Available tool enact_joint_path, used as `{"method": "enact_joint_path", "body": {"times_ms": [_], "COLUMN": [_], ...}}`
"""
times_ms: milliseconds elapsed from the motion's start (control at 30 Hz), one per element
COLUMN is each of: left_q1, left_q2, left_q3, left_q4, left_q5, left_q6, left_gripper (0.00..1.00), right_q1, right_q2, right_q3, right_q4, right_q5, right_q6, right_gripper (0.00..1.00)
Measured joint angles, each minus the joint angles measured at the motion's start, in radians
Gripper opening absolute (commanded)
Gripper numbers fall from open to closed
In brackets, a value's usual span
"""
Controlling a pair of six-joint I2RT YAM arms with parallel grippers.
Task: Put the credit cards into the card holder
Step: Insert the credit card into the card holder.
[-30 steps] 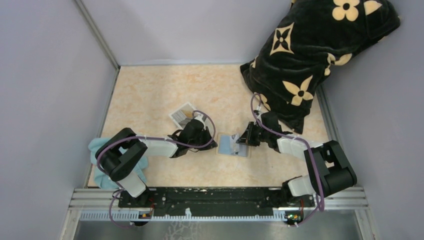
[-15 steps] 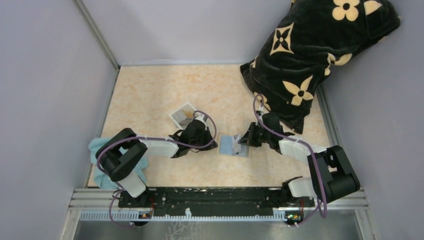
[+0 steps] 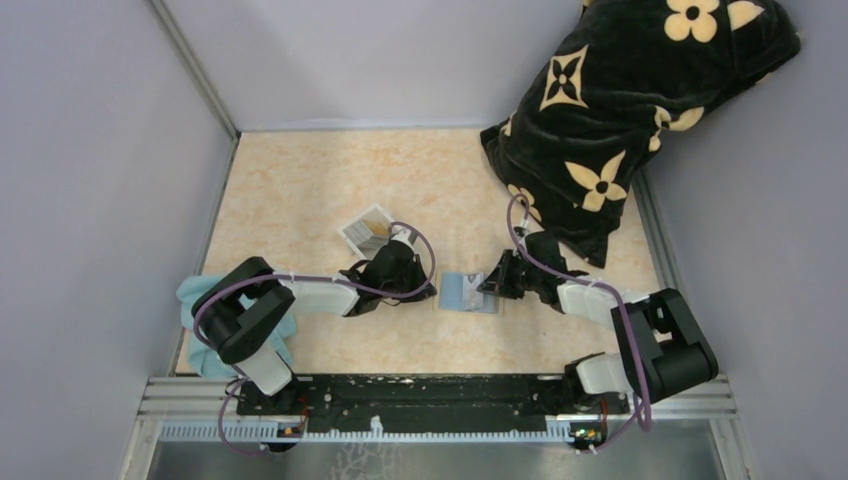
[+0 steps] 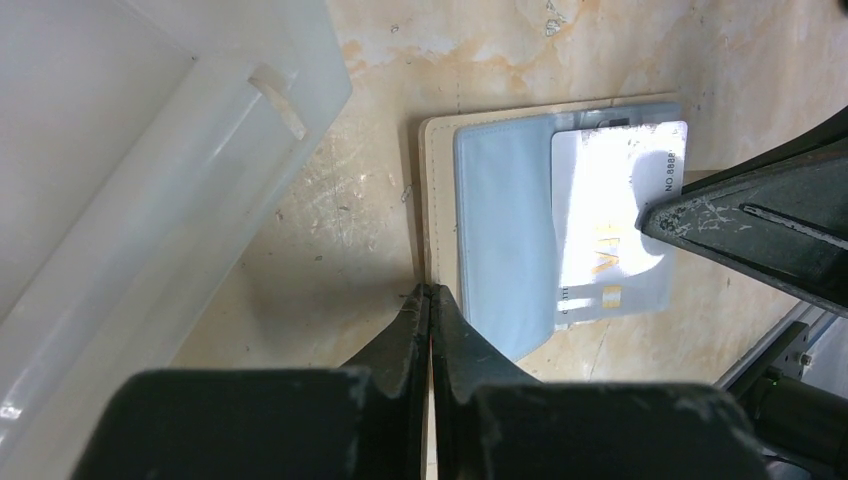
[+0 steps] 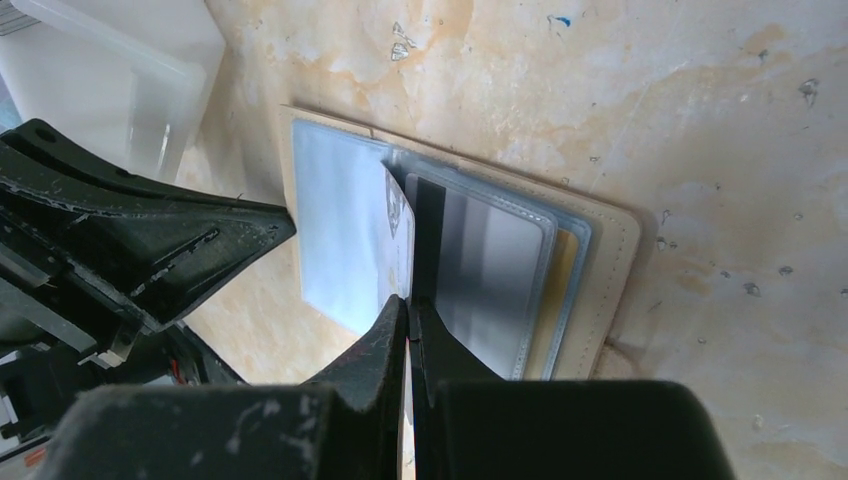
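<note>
Card holder (image 3: 468, 292) lies opened flat near the middle of the counter (image 3: 300, 190), blue-grey lining up, directly between my two tools. On my left wrist feed I see a silvery card (image 4: 615, 230) lying over the half of the holder nearer the right arm, its inner edge against the blue-grey sleeve; I cannot tell whether that edge is under the sleeve or just on it. On the right wrist feed a grey card (image 5: 490, 270) sits inside a clear sleeve, and a tan-gold card (image 5: 562, 310) shows as a strip behind that sleeve's edge.

The right tool (image 5: 408, 305) is closed, and from its own camera the silvery card runs edge-on straight out from between the fingertips, so I read it as pinching that card by its outer edge. The left tool (image 4: 428, 298) is closed too, fingers pressed together, with the tips right at the tan rim on the holder's opposite side; I cannot tell whether they pinch the rim or only touch it.

Just beyond the left tool stands a clear white plastic tray (image 3: 365, 232), apart from the holder. A light blue cloth (image 3: 195, 300) lies under the left arm by the counter's left edge. A black blanket (image 3: 640, 100) with tan flowers is heaped in the far right corner.
</note>
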Motion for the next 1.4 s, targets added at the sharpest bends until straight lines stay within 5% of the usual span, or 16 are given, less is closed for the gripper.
{"method": "enact_joint_path", "body": {"times_ms": [900, 1400], "left_q1": [-0.055, -0.08], "left_q2": [0.011, 0.011], "left_q3": [0.034, 0.034], "left_q4": [-0.042, -0.044], "left_q5": [-0.066, -0.049], "left_q6": [-0.014, -0.035], "left_gripper": [0.02, 0.02], "right_q1": [0.04, 0.054], "right_q2": [-0.003, -0.151], "right_q3": [-0.046, -0.06], "right_q4": [0.061, -0.099], "right_q5": [0.074, 0.151], "right_q6": [0.041, 0.034], "right_gripper": [0.0, 0.0]}}
